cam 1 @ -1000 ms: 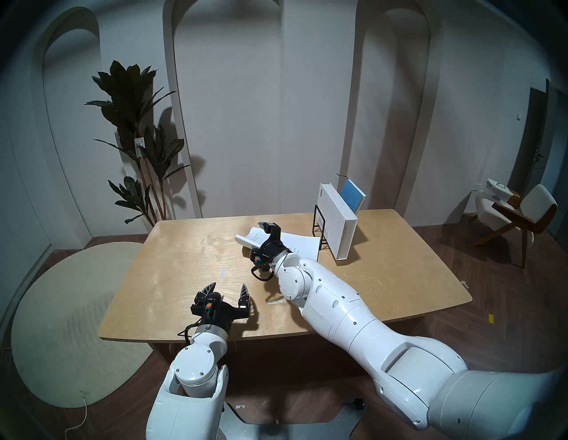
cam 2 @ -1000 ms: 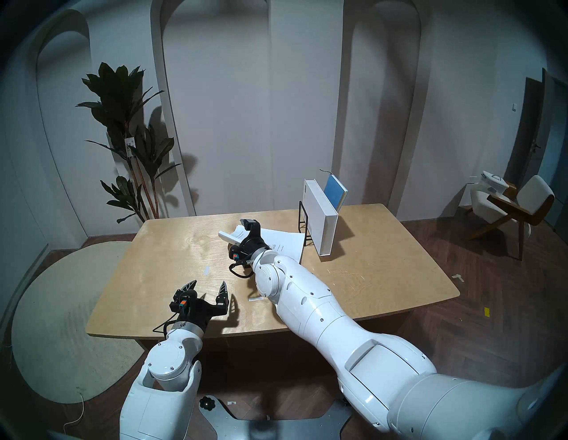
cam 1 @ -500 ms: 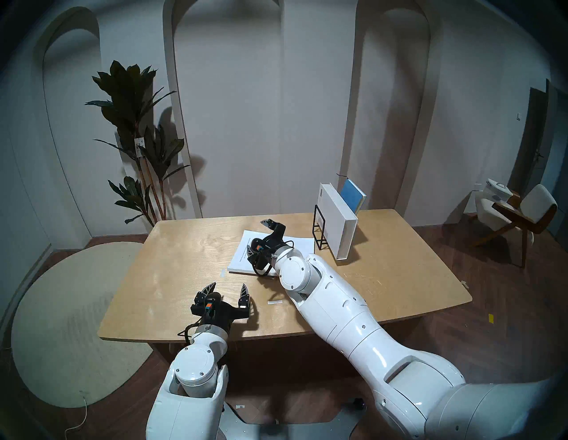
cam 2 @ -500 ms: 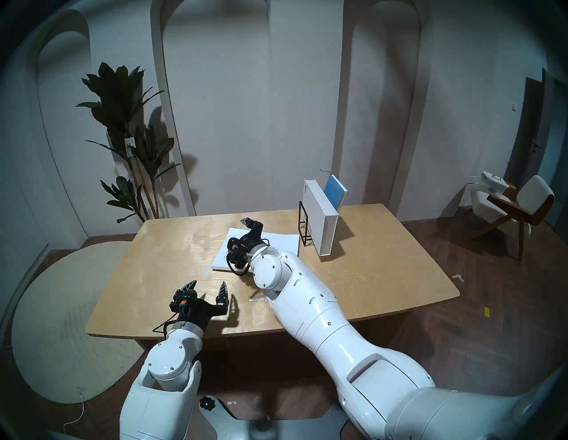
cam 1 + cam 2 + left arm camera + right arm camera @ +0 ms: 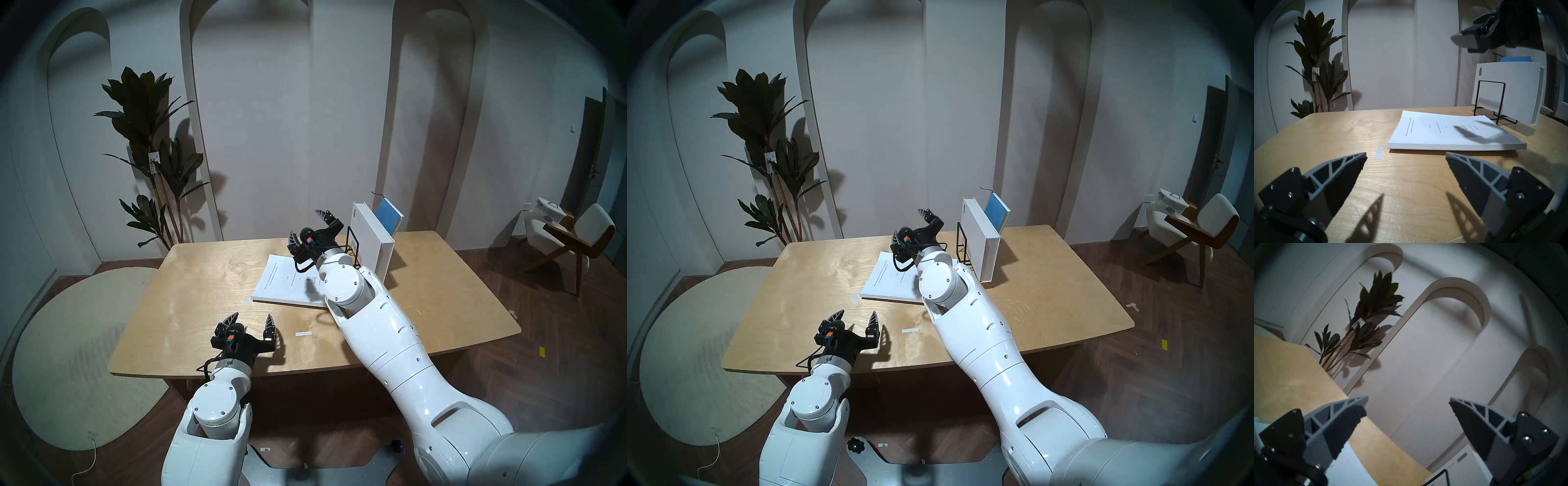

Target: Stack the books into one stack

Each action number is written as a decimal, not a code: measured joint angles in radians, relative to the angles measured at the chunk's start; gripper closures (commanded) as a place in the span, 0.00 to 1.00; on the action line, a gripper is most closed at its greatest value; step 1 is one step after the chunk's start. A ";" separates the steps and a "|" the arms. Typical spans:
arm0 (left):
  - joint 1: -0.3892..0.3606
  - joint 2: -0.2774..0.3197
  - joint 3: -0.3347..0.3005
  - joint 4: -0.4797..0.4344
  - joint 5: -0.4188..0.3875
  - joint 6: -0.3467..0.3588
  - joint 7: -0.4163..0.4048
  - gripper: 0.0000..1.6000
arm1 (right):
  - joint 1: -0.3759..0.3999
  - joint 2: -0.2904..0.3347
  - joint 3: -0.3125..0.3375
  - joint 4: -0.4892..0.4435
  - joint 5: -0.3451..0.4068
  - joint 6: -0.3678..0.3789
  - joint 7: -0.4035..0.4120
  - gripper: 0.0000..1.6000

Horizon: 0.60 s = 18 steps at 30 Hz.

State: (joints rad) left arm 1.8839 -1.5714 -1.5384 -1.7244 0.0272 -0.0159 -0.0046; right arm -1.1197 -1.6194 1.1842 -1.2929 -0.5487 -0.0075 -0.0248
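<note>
A large thin white booklet (image 5: 288, 285) (image 5: 891, 278) (image 5: 1449, 132) lies flat on the wooden table (image 5: 203, 288). A thick white hardcover (image 5: 371, 244) (image 5: 980, 241) (image 5: 1508, 91) stands upright in a black wire rack (image 5: 353, 253) (image 5: 1491, 101). Behind it leans a blue notebook (image 5: 390, 217) (image 5: 998, 212). My right gripper (image 5: 307, 225) (image 5: 909, 224) (image 5: 1408, 399) hangs open in the air above the booklet's far edge, just left of the rack, holding nothing. Near the table's front edge my left gripper (image 5: 251, 317) (image 5: 856, 315) (image 5: 1406, 154) is open and empty, short of the booklet.
Two small strips of tape (image 5: 303, 334) (image 5: 1378, 152) lie on the table near the left gripper. A tall potted plant (image 5: 152, 163) stands behind the table's far left corner. A chair (image 5: 570, 237) stands off to the right, a round rug (image 5: 78, 356) on the left.
The booklet, raised at one edge in my right gripper a second ago, now lies flat. The right gripper has let go, risen and swung toward the rack. The left arm is still.
</note>
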 measured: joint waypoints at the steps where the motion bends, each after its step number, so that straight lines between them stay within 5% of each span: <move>1: 0.000 0.000 0.000 0.001 0.000 0.000 0.000 0.00 | -0.002 0.001 0.004 -0.010 0.002 -0.004 -0.006 0.00; 18: -0.001 0.000 0.000 0.013 0.000 0.000 0.000 0.00 | -0.118 0.054 0.078 -0.226 0.041 -0.048 -0.085 0.00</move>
State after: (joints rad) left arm 1.8831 -1.5715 -1.5384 -1.7112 0.0276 -0.0159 -0.0049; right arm -1.2377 -1.5651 1.2621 -1.5187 -0.5077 -0.0559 -0.1098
